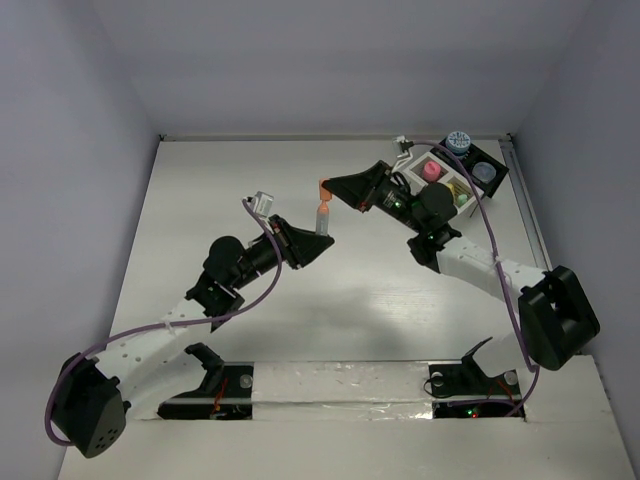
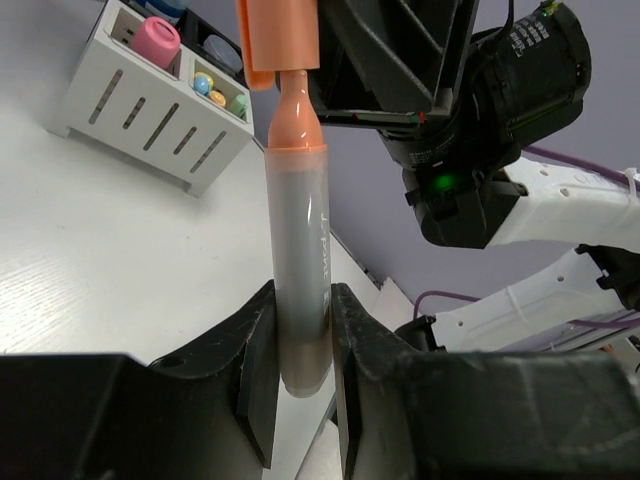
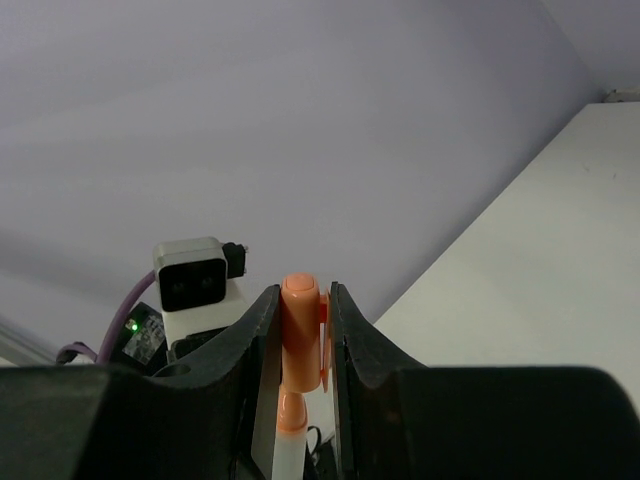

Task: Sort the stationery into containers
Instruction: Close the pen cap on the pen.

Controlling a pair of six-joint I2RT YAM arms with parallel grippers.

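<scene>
An orange highlighter (image 1: 323, 213) hangs upright above the middle of the table, held between both arms. My left gripper (image 2: 302, 295) is shut on its grey barrel (image 2: 298, 240) near the bottom end. My right gripper (image 3: 303, 295) is shut on the orange cap (image 3: 303, 330), and the orange neck (image 2: 292, 115) shows between cap and barrel. The containers stand at the far right: a white slatted box (image 1: 425, 160) joined to a black tray section (image 1: 497, 183). A pink-capped bottle (image 2: 157, 42) sits in the box.
A blue-patterned round pot (image 1: 458, 140) and a pale-blue pot (image 1: 485, 172) sit in the black tray. Small coloured balls (image 2: 215, 90) lie in a front compartment. The walls close in on the table at the back and both sides.
</scene>
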